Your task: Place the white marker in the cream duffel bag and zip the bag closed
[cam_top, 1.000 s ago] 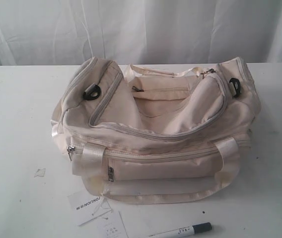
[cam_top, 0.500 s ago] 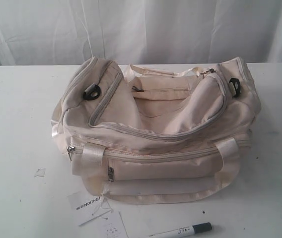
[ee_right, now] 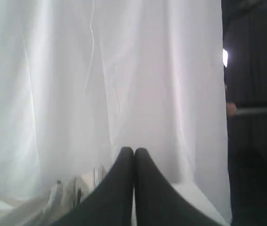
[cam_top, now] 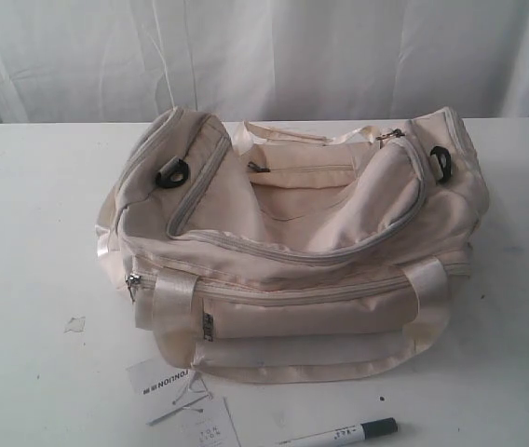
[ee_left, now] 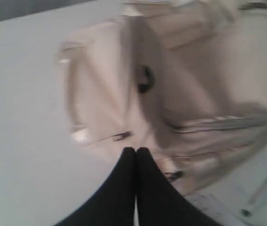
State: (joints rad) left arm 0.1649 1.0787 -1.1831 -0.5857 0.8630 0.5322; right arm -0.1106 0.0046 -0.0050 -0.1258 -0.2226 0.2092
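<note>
Now, white marker [cam_top: 344, 434]: tip at your exterior view's edge.
cream duffel bag [cam_top: 292, 233]: wrist-view blurred, seems unzipped.
left gripper [ee_left: 136, 149]: pinched together, empty.
right gripper [ee_right: 134, 149]: likewise.

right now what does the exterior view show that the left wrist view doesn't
Exterior only: the white curtain, the right-end black ring of the cream duffel bag, and the white marker sharp on the table in front of it; no arm appears.
Left wrist only: the left pincer, shut and empty, near the bag's end. A blurred streak at that picture's edge may be the marker.
Both: the bag, its other black ring, the white table.
</note>
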